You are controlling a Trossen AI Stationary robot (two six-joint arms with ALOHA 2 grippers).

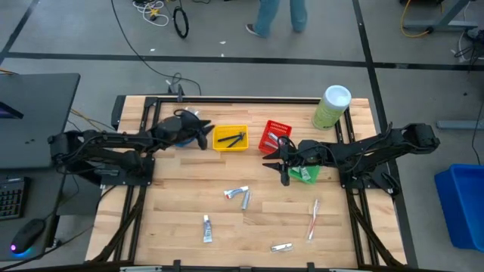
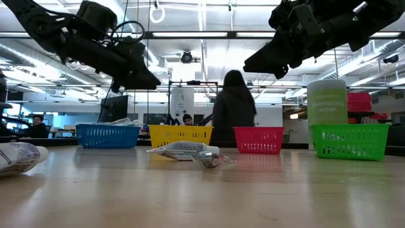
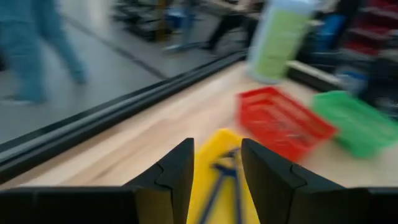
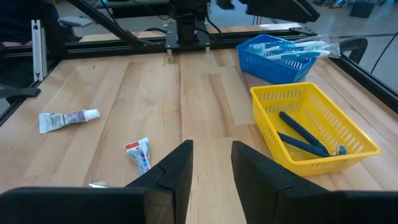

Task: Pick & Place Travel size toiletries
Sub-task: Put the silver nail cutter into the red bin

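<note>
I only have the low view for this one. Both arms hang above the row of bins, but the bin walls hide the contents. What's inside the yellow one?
Observer: The right wrist view looks down into the yellow bin. It holds a few dark slim razors.
Operator: Is either pincer carrying something? From here they are just dark shapes.
Observer: No. The left pincer, near the yellow bin, and the right pincer, by the red bin, are both open, and nothing is between their fingers.
</note>
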